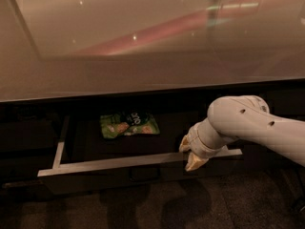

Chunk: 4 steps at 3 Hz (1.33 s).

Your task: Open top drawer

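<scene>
One top drawer (pixel 119 162) is counted, standing open below one bench (pixel 143 70) — one small loop handle (pixel 144 173) is seen on its front panel. One green snack packet (pixel 128 124) is counted inside it. One white arm (pixel 257 123) is seen — it ends in one gripper (pixel 189 154), placed at the drawer's front rim, right of the handle.

- The countertop (pixel 152 61): smooth, glossy, reflecting lights.
- The top drawer (pixel 119 162): matt dark front, pale rim.
- The bag (pixel 128 124): shiny green plastic.
- The gripper (pixel 189 155), at 4 o'clock from the bag: smooth cream plastic.
</scene>
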### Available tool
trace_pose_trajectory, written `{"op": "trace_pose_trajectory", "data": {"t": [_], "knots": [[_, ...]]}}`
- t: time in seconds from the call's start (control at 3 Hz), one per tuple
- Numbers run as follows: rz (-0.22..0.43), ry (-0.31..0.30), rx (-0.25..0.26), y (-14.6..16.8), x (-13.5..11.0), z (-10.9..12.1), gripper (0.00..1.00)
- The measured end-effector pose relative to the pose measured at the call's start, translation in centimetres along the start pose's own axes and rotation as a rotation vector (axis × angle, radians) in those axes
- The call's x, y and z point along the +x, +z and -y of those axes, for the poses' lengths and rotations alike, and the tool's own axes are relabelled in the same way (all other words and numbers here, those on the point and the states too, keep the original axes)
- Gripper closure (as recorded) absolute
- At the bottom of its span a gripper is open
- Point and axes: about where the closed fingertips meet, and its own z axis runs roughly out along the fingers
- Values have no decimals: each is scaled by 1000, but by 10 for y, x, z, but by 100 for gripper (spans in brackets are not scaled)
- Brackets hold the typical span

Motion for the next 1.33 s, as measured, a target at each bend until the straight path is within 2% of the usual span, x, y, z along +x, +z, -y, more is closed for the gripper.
{"op": "trace_pose_trajectory", "data": {"t": [1.0, 1.33], "knots": [[-6, 13, -2, -8, 2, 12, 100], [-22, -8, 31, -33, -10, 20, 100]]}}
